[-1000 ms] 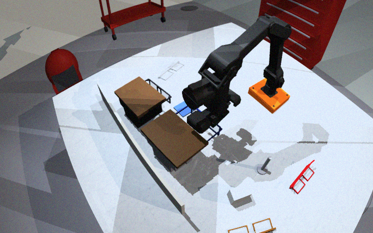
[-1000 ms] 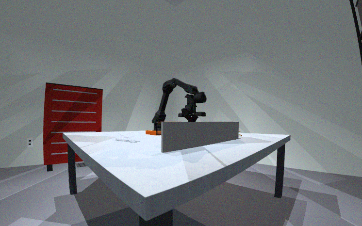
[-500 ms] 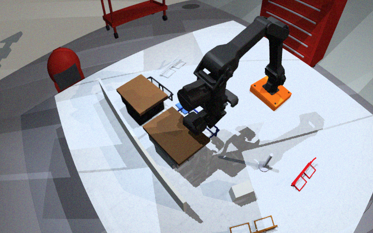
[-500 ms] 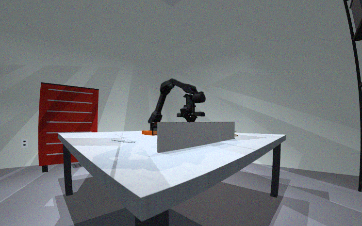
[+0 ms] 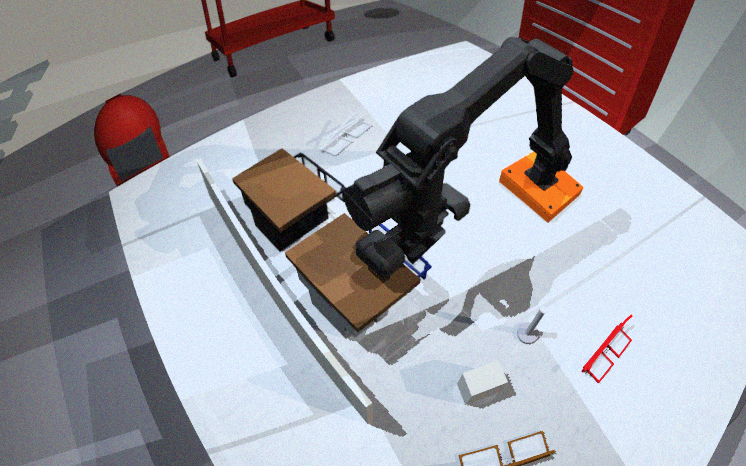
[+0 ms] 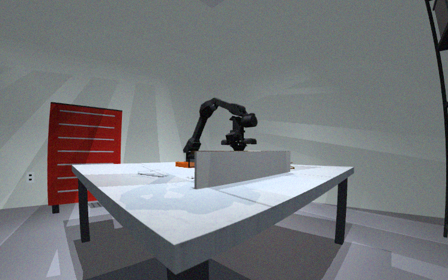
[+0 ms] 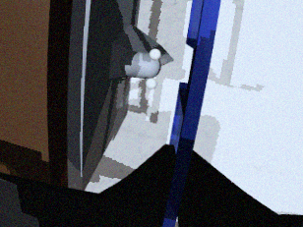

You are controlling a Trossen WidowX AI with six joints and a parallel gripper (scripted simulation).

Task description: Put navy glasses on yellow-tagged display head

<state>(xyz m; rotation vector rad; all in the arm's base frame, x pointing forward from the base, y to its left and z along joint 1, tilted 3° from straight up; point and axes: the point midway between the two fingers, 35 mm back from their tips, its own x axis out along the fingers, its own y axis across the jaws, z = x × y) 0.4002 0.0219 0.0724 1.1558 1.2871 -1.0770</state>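
Top view: the black arm [image 5: 460,104] [image 6: 213,104] hides most of the navy glasses [image 5: 424,268] [image 7: 197,92], whose blue frame peeks out beside the nearer brown-topped head [image 5: 329,266], at centre; its yellow tag can't be made out. Exterior view: a grey panel [image 6: 241,168] at centre conceals the glasses. Wrist view: the tool [image 7: 175,155], nearly closed, grips the glasses' frame at lower centre.

Yellow tag — hidden from view
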